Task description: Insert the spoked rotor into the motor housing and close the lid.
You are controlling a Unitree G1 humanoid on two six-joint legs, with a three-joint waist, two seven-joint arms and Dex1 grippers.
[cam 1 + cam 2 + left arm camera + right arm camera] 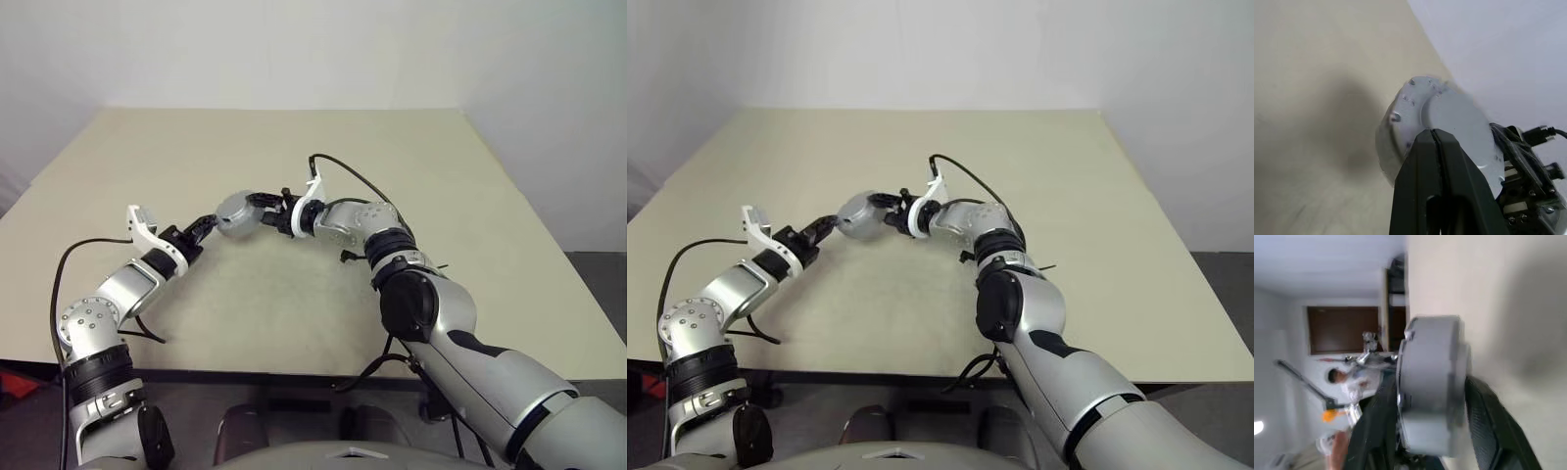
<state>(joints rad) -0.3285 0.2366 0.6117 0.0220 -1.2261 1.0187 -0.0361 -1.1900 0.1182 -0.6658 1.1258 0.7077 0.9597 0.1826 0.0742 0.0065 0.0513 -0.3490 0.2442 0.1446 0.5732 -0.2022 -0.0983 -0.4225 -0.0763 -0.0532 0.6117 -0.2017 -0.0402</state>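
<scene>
One round grey motor unit, housing [235,211] with lid [1462,129] on it, is held in the air above the beige table [470,206], between the two grippers near the table's middle. It lies roughly flat but tilted: its short axis runs more up and down, across the line from one gripper to the other, and the flat faces look up and down. Right gripper [1432,431] straddles the unit across its thickness, one black finger [1488,423] on each flat face, pinching it. Left gripper [1436,147] has its fingers pressed together, tips at the near edge of the unit; whether it actually grips any edge is unclear. Windings and rotor are not visible, hidden inside the closed unit. The seam between lid and housing is blurred. Count: one assembled unit, two grippers. A person shows blurred in the room background of the right wrist view.
</scene>
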